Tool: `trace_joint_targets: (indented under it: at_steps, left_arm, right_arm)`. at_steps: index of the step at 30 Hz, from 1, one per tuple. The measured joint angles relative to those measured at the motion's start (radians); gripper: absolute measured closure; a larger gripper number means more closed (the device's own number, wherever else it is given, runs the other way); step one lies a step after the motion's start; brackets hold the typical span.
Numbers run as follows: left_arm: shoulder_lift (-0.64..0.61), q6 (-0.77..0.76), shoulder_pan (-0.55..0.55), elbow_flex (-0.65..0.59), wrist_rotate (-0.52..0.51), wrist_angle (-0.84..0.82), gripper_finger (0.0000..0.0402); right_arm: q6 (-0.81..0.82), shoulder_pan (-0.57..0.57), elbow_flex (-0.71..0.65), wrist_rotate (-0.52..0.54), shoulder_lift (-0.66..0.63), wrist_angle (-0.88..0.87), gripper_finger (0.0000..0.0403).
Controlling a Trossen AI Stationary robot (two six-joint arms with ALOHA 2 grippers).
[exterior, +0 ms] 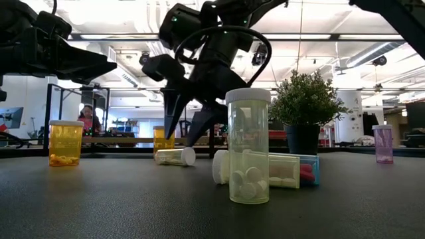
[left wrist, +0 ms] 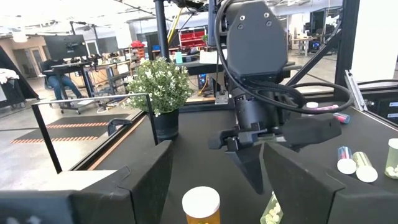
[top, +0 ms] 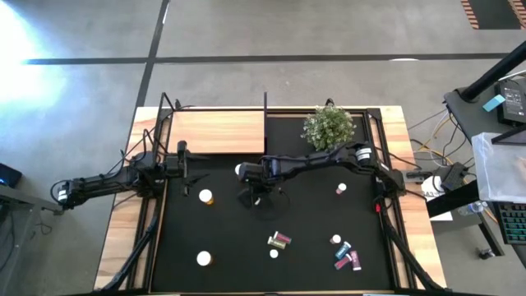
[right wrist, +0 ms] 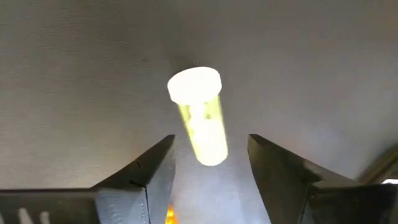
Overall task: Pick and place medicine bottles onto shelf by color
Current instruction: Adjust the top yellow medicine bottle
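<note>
Just to the plant's [top: 329, 126] left in the high view: the shelf [top: 216, 131], a bare light-wood board with thin black posts.

Nearer than the plant and to its left, over the black mat [top: 312, 215]: the right gripper [exterior: 180, 133], pointing down. Fingers [right wrist: 146, 168] parted around a gap, gripping nothing. Below that gap, flat on the mat: a yellowish bottle [right wrist: 200, 118], on its side, white cap leading, clear of both fingers.

Farther left of the plant, past the right gripper, by the shelf's near edge: the left gripper [left wrist: 214, 168]. Spread wide, empty, aimed back toward the plant. Just ahead of it: an upright orange bottle [top: 205, 196], white cap up.

Much nearer than the plant and well to its left, close to the mat's front edge: a second upright orange bottle [top: 203, 258].

A little nearer than the plant, almost straight in front of it: a lone pink bottle [top: 341, 189], standing.

Nearer still, well apart from the plant: a loose scatter of small bottles, among them a lying pair [top: 279, 240], a white-capped upright one [top: 274, 253], and a pink and teal group [top: 345, 255] on their sides.
</note>
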Motion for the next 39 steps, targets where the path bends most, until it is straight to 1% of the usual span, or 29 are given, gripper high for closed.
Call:
trace_joint_targets:
  at_steps: [11, 16, 25, 27, 31, 36, 39]
  left_arm:
    - [0.000, 0.000, 0.000, 0.000, 0.000, 0.000, 0.0166]
    - [0.000, 0.000, 0.000, 0.000, 0.000, 0.000, 0.0166]
    - [0.000, 0.000, 0.000, 0.000, 0.000, 0.000, 0.0166]
    - [0.000, 0.000, 0.000, 0.000, 0.000, 0.000, 0.0166]
    - [0.000, 0.000, 0.000, 0.000, 0.000, 0.000, 0.0166]
    - [0.000, 0.000, 0.000, 0.000, 0.000, 0.000, 0.0166]
    - [0.000, 0.000, 0.000, 0.000, 0.000, 0.000, 0.0166]
  right_arm:
    - [-0.015, 0.011, 0.000, 0.001, 0.000, -0.001, 0.0209]
    - [-0.081, 0.011, 0.000, 0.008, 0.010, -0.006, 0.0209]
    - [-0.151, 0.011, -0.001, 0.011, 0.041, -0.005, 0.0209]
    - [-0.153, 0.011, -0.001, 0.027, 0.045, -0.006, 0.0209]
    - [-0.152, 0.011, -0.001, 0.092, 0.047, -0.005, 0.0209]
    - [-0.157, 0.013, 0.002, 0.109, 0.063, -0.006, 0.0209]
    - [-0.161, 0.013, 0.003, 0.109, 0.071, -0.006, 0.0216]
